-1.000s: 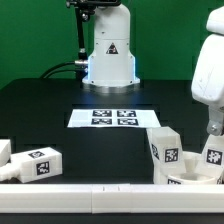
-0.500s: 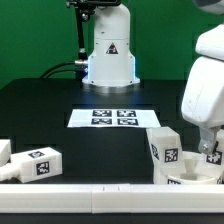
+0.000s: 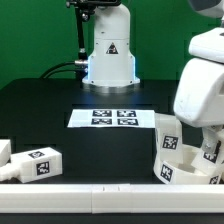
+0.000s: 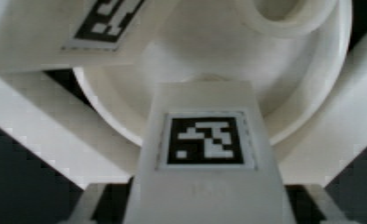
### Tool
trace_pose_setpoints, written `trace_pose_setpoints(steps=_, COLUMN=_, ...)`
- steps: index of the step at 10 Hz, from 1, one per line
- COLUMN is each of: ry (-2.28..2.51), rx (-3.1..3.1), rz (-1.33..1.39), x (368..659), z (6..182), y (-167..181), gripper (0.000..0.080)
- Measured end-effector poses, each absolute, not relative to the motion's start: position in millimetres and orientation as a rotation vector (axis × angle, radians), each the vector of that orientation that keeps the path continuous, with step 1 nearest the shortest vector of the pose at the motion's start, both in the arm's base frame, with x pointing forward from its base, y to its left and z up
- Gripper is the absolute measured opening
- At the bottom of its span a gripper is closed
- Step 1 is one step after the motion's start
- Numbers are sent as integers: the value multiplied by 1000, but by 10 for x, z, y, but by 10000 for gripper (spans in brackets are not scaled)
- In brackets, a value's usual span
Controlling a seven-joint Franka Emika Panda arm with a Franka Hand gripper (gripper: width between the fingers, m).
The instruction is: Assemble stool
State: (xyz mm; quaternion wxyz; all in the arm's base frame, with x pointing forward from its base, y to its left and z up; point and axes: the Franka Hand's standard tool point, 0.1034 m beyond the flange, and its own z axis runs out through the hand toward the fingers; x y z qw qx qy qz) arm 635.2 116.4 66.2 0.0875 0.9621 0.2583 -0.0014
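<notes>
Arm (image 3: pixel 205 80) dropped, jaws closing, seat disc (image 3: pixel 182 172) shifted since earlier, now at 4 o'clock from the marker board (image 3: pixel 113 118); gripper (image 4: pixel 205 196) closing on a tagged leg (image 4: pixel 205 130) close against that disc, risk: lifting drags the disc, toppling the second leg (image 3: pixel 168 133) at its 10 o'clock.

Stool leg (image 4: pixel 206 140), a white block with its black-and-white tag facing the camera, sits between the gripper (image 4: pixel 206 208) fingers (image 4: pixel 102 205), one on each side. At the gripper's twelve o'clock is the round white seat disc (image 4: pixel 162 75), its rim curving behind the leg. Around eleven o'clock is a second leg (image 4: pixel 109 22), tagged and tilted. At one o'clock is a rounded white part (image 4: pixel 290 12), unclear what.
</notes>
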Motion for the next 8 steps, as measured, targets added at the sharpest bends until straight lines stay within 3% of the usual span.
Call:
trace_pose_setpoints(steps=3, ry=521, rx=2932, rz=-46, x=6629, z=693, y=1003, gripper=334)
trace_pose_setpoints(steps=8, ry=-164, rx=2971, rz=29, x=6642, z=680, y=948, gripper=335)
